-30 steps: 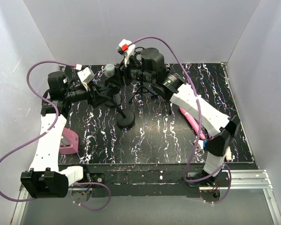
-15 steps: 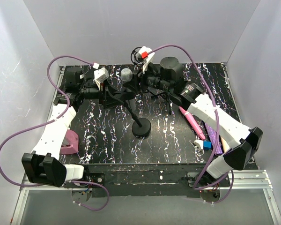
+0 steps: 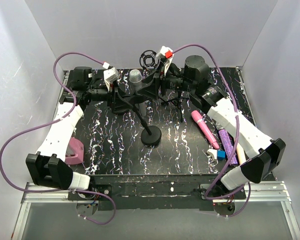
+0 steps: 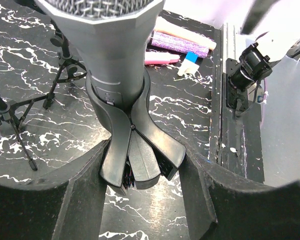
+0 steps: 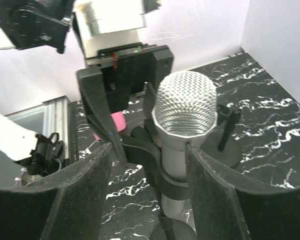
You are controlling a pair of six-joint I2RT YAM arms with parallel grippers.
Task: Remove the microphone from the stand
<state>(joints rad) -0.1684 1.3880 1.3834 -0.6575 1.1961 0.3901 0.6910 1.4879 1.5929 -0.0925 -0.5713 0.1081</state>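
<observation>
The grey microphone (image 3: 135, 76) sits upright in the black clip of its stand, whose round base (image 3: 151, 136) rests mid-table. My left gripper (image 3: 125, 99) is shut on the clip (image 4: 140, 150), both fingers against its wings, below the microphone body (image 4: 117, 45). My right gripper (image 3: 151, 86) is open around the microphone's mesh head (image 5: 185, 112). Its right finger (image 5: 215, 195) touches the neck, while its left finger (image 5: 75, 200) stands well apart. The clip (image 5: 157, 167) shows under the head, with the left gripper's finger (image 5: 97, 110) beside it.
A small black tripod (image 3: 172, 102) stands behind the stand. A black ring mount (image 3: 148, 58) is at the back wall. Pink (image 3: 205, 129) and purple (image 3: 227, 145) tubes and a blue cube (image 3: 220, 154) lie right. A pink tape roll (image 3: 75, 151) lies left.
Both arms and the stand with the microphone shifted right across the table over the last second. The right gripper has since opened and begun to draw back from the microphone head.
</observation>
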